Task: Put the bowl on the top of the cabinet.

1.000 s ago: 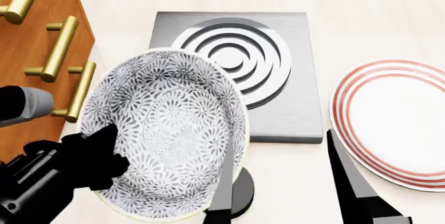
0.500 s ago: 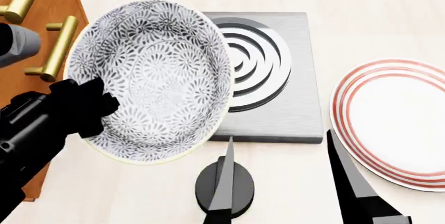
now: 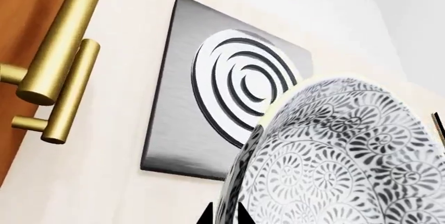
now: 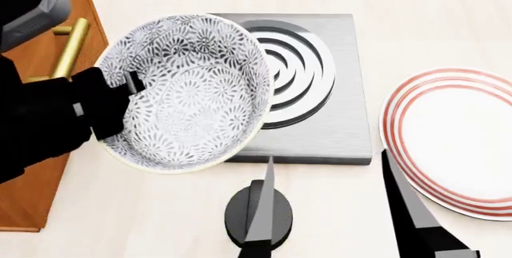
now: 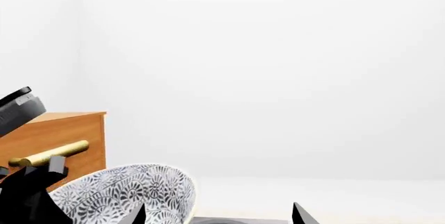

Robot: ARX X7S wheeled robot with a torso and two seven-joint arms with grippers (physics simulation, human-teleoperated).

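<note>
The bowl (image 4: 186,90) has climbed and swung left over the last second: earlier it hung low and near, in front of the steel plate with raised rings (image 4: 308,78); now it sits higher, overlapping that plate's left part and close to the cabinet (image 4: 48,60). It has also levelled somewhat, its opening turned more upward. The left gripper (image 4: 108,105) holds it by the left rim, jaws closed on the bowl's wall. So the lift is under way, but the carry to the top is not done.

In the right wrist view the bowl's rim (image 5: 132,190) lies below the cabinet's top edge (image 5: 66,113), so I judge more height is needed before moving left. The brass handles (image 3: 62,52) stick out from the drawer fronts just beside the bowl, an edge to keep off.

The right gripper (image 4: 336,210) hangs low at the near side with its jaws spread wide and empty, above a dark round disc (image 4: 258,213) on the desk (image 4: 160,210). The red-ringed plate (image 4: 452,141) lies well apart at the right. Room above looks open
</note>
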